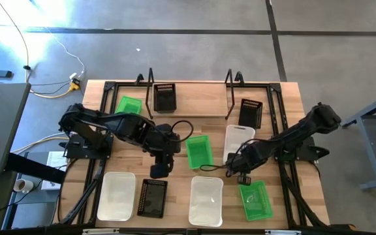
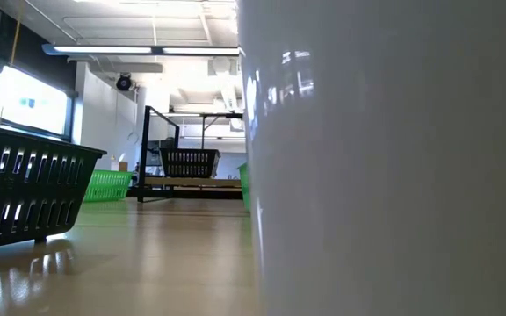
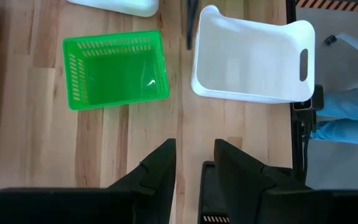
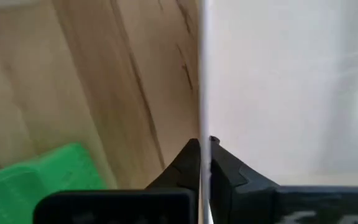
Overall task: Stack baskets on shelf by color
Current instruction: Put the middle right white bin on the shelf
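Note:
The shelf (image 1: 194, 108) is a narrow board at the table's far side, with a black basket (image 1: 165, 98) on it. A white basket (image 1: 238, 140) lies right of centre, and my right gripper (image 1: 235, 162) is shut on its near end. A green basket (image 1: 200, 151) rests beside it on its base. My left gripper (image 1: 160, 168) hovers open left of that green basket (image 3: 117, 68) and touches nothing. More baskets sit on the table: green (image 1: 129, 104), black (image 1: 250, 112), white (image 1: 116, 196), black (image 1: 153, 197), white (image 1: 206, 201) and green (image 1: 255, 200). My right gripper (image 4: 204, 144) pinches the white basket's thin wall edge (image 4: 204, 106) between its two fingers, one finger on each face of the wall. In the left wrist view the white basket (image 3: 253, 59) looks tipped; I cannot tell whether it is clear of the table.
The shelf's black wire frames (image 1: 150, 88) (image 1: 230, 88) rise at both ends. In the low view a white basket wall (image 2: 385, 158) fills the right half, with a black basket (image 2: 25, 189) at left. Bare wood lies between the near row of baskets and the centre.

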Controlling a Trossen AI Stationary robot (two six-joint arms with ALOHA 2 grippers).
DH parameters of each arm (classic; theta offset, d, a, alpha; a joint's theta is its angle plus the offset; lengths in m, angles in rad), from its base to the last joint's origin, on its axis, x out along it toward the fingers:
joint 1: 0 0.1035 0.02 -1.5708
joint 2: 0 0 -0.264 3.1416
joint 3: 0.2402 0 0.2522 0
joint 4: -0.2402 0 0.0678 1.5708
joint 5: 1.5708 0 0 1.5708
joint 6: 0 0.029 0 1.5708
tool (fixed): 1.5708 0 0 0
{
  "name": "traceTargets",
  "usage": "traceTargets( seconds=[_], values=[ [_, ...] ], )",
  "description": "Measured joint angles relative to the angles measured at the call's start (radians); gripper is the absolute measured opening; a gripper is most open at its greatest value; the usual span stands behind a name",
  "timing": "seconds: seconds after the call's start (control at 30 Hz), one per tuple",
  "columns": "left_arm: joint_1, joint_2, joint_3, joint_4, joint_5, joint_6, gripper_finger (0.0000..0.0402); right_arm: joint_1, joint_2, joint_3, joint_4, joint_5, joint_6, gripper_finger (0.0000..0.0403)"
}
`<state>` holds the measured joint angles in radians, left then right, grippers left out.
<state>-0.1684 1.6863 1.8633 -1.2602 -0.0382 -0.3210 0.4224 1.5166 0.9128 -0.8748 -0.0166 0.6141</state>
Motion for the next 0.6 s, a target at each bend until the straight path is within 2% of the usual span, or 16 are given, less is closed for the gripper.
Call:
traceTargets(
  seconds=[0.23,0.6],
  values=[
    [0.005,0.0,0.0,0.0,-0.003,0.002,0.0101,0.016,0.0,0.13,-0.085,0.043,0.021,0.0001],
    [0.005,0.0,0.0,0.0,-0.003,0.002,0.0101,0.012,0.0,0.328,-0.116,0.126,-0.053,0.0]
  ],
)
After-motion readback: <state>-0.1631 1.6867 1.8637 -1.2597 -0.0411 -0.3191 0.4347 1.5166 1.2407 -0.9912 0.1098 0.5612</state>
